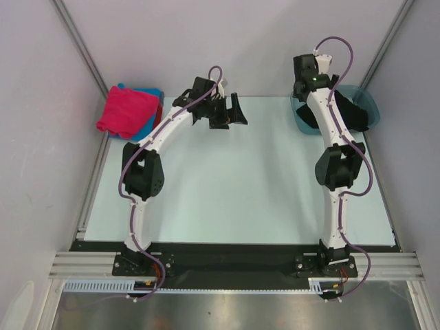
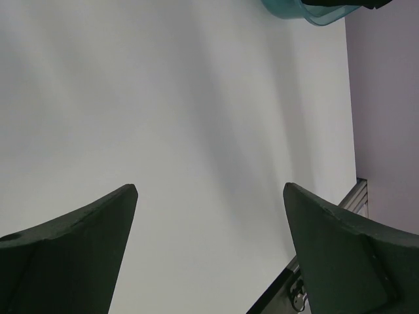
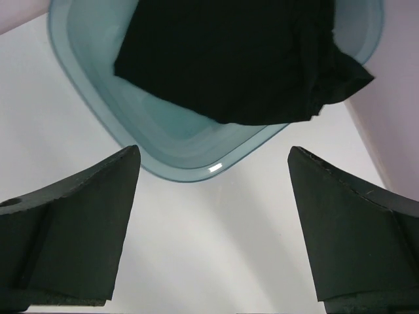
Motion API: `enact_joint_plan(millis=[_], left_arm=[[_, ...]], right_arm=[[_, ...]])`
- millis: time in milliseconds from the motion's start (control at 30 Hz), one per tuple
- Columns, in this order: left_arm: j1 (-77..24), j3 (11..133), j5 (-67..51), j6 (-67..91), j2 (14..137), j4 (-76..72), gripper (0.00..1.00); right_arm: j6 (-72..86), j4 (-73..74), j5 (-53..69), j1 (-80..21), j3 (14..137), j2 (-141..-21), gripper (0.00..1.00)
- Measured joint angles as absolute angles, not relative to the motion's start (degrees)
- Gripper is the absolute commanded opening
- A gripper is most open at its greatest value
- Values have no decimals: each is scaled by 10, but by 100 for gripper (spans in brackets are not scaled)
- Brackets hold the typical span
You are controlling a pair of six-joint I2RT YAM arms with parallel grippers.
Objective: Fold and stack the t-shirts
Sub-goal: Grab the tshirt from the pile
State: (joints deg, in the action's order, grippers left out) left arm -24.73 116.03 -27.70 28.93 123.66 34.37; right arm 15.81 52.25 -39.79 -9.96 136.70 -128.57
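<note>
A large black t-shirt (image 3: 229, 59) lies bunched inside the translucent teal basin (image 3: 190, 167) at the far right of the table; in the top view it shows dark (image 1: 354, 111) behind my right arm. A folded magenta-pink t-shirt (image 1: 126, 112) lies on top of a blue one (image 1: 152, 93) at the far left corner. My right gripper (image 3: 213, 150) is open and empty, above the table just short of the basin's near rim. My left gripper (image 1: 234, 112) is open and empty over bare table at the far middle-left; it also shows in the left wrist view (image 2: 209, 187).
The pale table (image 1: 240, 179) is enclosed by grey walls on the left, back and right. A metal rail (image 1: 234, 265) runs along the near edge by the arm bases. The basin's corner (image 2: 294, 10) shows in the left wrist view.
</note>
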Motion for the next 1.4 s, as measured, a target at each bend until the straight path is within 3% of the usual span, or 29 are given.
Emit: enact_joint_plan(millis=[233, 633, 967, 1133, 1200, 1233, 1267, 1333, 1367, 1400], left_arm=[[-243, 1154, -285, 296, 1237, 334, 100], [-235, 1133, -292, 310, 1237, 317, 100], [-214, 1133, -329, 320, 1240, 298, 100], [-209, 1131, -338, 326, 1247, 290, 100], [-209, 1131, -339, 328, 1248, 288, 100], [-209, 1130, -340, 330, 1248, 287, 100], [-209, 1129, -342, 330, 1248, 286, 100], [-209, 1128, -343, 330, 1248, 285, 100], [-209, 1127, -343, 330, 1248, 284, 100], [-209, 1126, -343, 330, 1248, 284, 100]], right_arm=[[143, 526, -421, -79, 1352, -1291, 100], [210, 618, -322, 47, 1403, -1368, 99], [228, 682, -257, 68, 1404, -1373, 99], [244, 709, -243, 71, 1404, -1373, 85], [248, 718, -239, 75, 1404, -1374, 74], [251, 720, -239, 77, 1404, -1374, 67], [253, 722, -239, 80, 1404, -1374, 47], [255, 721, -237, 84, 1404, -1374, 36], [257, 720, -236, 86, 1404, -1374, 21], [258, 719, -234, 88, 1404, -1374, 15]])
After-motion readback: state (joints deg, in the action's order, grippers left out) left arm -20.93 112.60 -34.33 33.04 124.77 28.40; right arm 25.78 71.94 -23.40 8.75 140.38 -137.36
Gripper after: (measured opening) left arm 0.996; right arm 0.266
